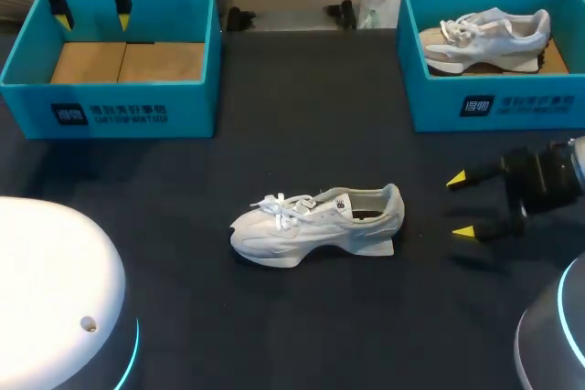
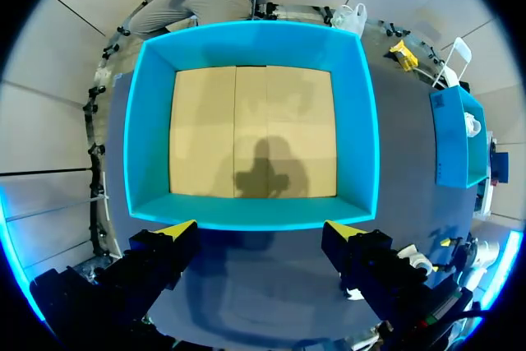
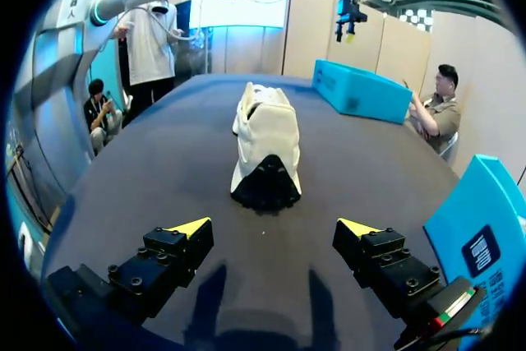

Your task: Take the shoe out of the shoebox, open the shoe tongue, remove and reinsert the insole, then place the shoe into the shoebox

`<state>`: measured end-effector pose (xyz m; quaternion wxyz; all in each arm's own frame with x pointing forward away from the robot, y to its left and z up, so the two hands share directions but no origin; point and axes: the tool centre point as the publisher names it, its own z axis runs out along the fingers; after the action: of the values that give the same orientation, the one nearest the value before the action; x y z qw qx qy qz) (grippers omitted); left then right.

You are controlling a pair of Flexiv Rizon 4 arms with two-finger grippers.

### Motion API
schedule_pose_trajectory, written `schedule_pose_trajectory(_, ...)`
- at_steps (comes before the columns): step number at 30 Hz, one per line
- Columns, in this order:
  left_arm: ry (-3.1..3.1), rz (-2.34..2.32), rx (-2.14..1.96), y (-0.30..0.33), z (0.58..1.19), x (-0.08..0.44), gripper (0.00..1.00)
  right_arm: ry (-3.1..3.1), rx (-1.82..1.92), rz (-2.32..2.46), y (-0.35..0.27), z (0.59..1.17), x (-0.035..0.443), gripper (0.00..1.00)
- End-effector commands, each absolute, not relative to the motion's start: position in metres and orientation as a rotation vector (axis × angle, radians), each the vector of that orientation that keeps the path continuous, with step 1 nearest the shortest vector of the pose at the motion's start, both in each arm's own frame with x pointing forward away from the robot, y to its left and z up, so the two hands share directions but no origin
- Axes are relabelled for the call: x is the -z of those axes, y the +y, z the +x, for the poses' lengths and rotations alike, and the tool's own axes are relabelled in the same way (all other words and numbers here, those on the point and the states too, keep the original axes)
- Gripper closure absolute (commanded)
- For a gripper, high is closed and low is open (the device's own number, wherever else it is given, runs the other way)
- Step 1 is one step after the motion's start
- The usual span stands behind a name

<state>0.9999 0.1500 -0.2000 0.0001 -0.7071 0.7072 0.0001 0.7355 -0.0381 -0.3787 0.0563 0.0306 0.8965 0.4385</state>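
A white shoe (image 1: 315, 223) stands on the dark table's middle, toe to the left, heel to the right. My right gripper (image 1: 462, 205) is open just right of the heel, tilted down toward the table; in the right wrist view the shoe (image 3: 263, 145) lies ahead of the open fingers (image 3: 191, 229), heel toward them. At the back left, the empty teal shoebox (image 1: 114, 59) shows its cardboard floor. Above that shoebox (image 2: 251, 129) hangs my left gripper (image 1: 91, 15), open and holding nothing. In the left wrist view its fingertips (image 2: 177, 230) frame the box's near wall.
A second teal box (image 1: 494, 52) at the back right holds another white and beige shoe (image 1: 484, 38). A white plastic bag (image 1: 379, 2) lies at the far table edge. The robot bases (image 1: 55, 299) fill the near corners.
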Motion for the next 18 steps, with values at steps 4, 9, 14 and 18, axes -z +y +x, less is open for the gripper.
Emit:
schedule_pose_trajectory(4, 2.222, -2.221, 0.0, 0.15, 1.0, 0.2, 0.0, 2.705, -1.244, 0.196, -0.009, 0.742, 0.373, 0.0)
schedule_pose_trajectory(9, 2.222, -2.221, 0.0, 0.15, 1.0, 0.2, 0.0, 2.716, -1.237, 0.23, 0.009, 0.743, 0.379, 0.0)
schedule_pose_trajectory(14, 2.222, -2.221, 0.0, 0.15, 1.0, 0.2, 0.0, 2.709, -1.255, 0.233, 0.02, 0.742, 0.388, 0.0)
schedule_pose_trajectory(18, 2.222, -2.221, 0.0, 0.15, 1.0, 0.2, 0.0, 2.704, -1.267, 0.24, 0.029, 0.742, 0.393, 0.0)
